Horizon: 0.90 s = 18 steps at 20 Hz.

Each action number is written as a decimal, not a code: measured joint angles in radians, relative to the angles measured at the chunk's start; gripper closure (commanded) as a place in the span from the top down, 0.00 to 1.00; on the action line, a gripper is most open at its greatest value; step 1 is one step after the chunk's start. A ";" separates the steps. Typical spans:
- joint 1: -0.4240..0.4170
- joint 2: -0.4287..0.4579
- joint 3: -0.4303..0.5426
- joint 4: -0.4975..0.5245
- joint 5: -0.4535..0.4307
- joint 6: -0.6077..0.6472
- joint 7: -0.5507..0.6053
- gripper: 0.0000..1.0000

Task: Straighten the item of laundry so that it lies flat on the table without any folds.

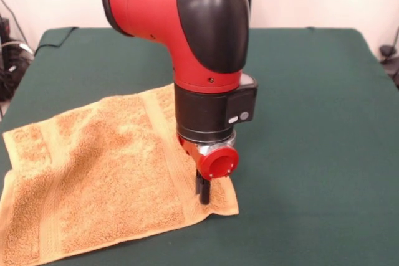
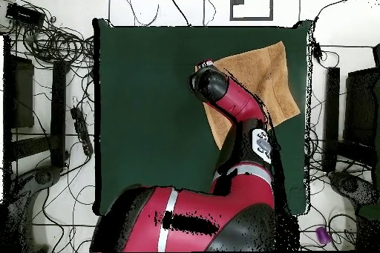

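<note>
I've got the towel (image 1: 106, 179) spread across the table (image 1: 312, 123) in the front view, and it takes up the lower left of my picture, running off the bottom edge. It lies mostly open, though the surface ripples near its middle and its left edge looks turned over on itself. A flat woven band runs just inside the towel's right edge, and another shows along its left side.

The arm (image 1: 187, 23) comes down over the towel's right-hand corner. The gripper (image 1: 204, 192) is planted right on that corner, its dark tip touching the cloth just outside the woven band. I see two slim dark fingers below the red end cap (image 1: 219, 162), one partly behind the other, so I can't tell whether it's open or closed on anything.

Overhead, the towel (image 2: 263, 79) sits near one corner of the table (image 2: 148, 116), close to two of its edges, turned at an angle to them. The arm (image 2: 234, 102) crosses over the towel and hides part of it; the wrist end sits over the towel's edge. The gripper itself is hidden under the arm there. Cables (image 2: 52, 42) lie on the floor beyond the table's side, well apart from the towel.
</note>
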 measured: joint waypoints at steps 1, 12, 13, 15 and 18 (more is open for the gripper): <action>0.000 0.000 0.000 0.000 0.001 0.000 0.000 0.00; 0.000 0.002 0.000 0.000 0.015 0.000 0.000 0.00; 0.000 0.002 0.001 0.000 0.016 0.000 0.000 0.00; 0.000 0.003 0.001 0.000 0.025 0.000 0.000 0.00; 0.000 0.004 0.001 0.000 0.032 0.000 0.000 0.00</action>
